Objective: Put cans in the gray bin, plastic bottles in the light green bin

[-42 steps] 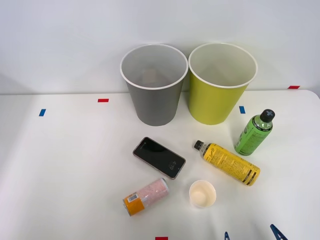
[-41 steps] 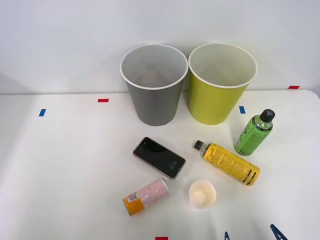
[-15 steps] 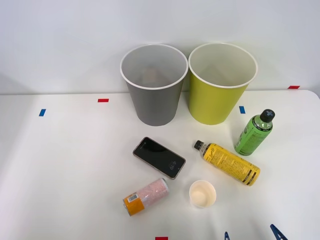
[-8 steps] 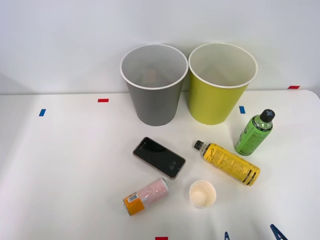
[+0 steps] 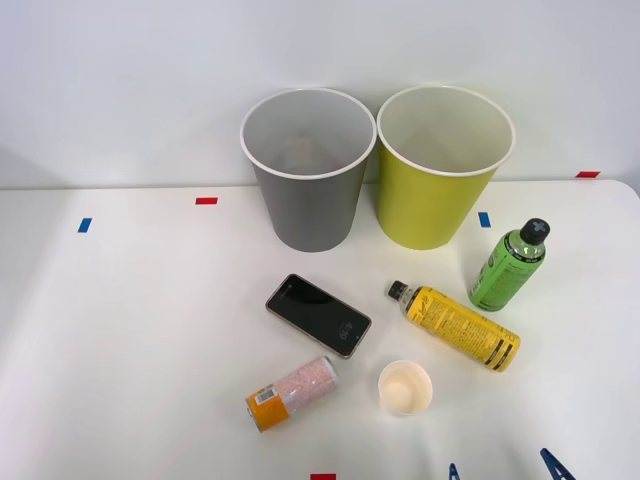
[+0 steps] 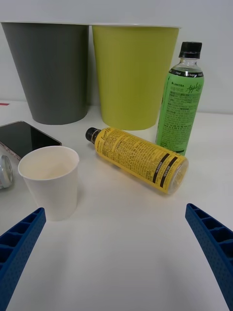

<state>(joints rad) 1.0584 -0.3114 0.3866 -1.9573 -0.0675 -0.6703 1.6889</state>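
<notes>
The can (image 5: pixel 292 393), pink with an orange end, lies on its side on the white table; its metal end (image 6: pixel 4 171) peeks in beside the cup. A green bottle (image 5: pixel 508 267) (image 6: pixel 179 107) stands upright at the right. A yellow bottle (image 5: pixel 460 328) (image 6: pixel 138 158) lies on its side, cap toward the bins. The gray bin (image 5: pixel 310 215) (image 6: pixel 51 73) and the light green bin (image 5: pixel 435 205) (image 6: pixel 133 73) stand side by side at the back. My right gripper (image 5: pixel 503 470) (image 6: pixel 116 257) is open at the table's near edge, with nothing between its fingers, short of the yellow bottle.
A black phone (image 5: pixel 318 315) (image 6: pixel 24 138) lies flat between the gray bin and the can. A white paper cup (image 5: pixel 405 388) (image 6: pixel 51 187) stands upright just left of my gripper. Small red and blue tape marks dot the table (image 5: pixel 130 330).
</notes>
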